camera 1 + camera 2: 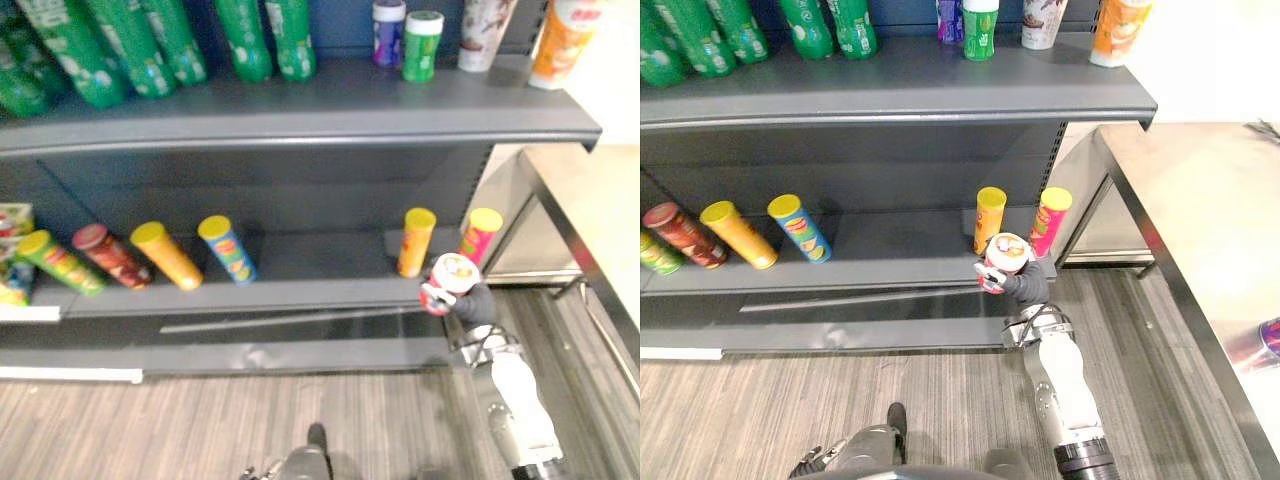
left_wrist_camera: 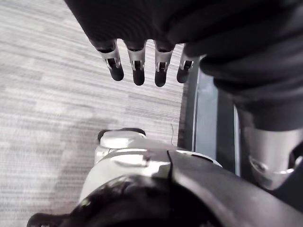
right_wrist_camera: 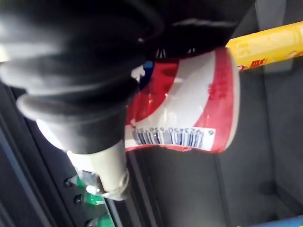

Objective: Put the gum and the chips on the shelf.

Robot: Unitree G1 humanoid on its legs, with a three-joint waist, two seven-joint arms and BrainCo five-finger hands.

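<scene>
My right hand [image 1: 1028,283] is shut on a red and white chips cup [image 1: 452,280] with a pale lid, its barcode side showing in the right wrist view [image 3: 189,113]. It holds the cup just in front of the lower shelf [image 1: 300,292], close to an upright orange can [image 1: 416,242] and a pink can [image 1: 481,233]. Two small gum bottles, purple [image 1: 388,32] and green [image 1: 422,45], stand on the top shelf [image 1: 300,115]. My left hand [image 2: 137,66] hangs low over the floor with straight fingers, holding nothing.
Several chips cans [image 1: 165,255] lean in a row at the left of the lower shelf. Green bottles [image 1: 150,40] line the top shelf's left; cups [image 1: 560,40] stand at its right. A metal table [image 1: 1210,220] runs along the right side.
</scene>
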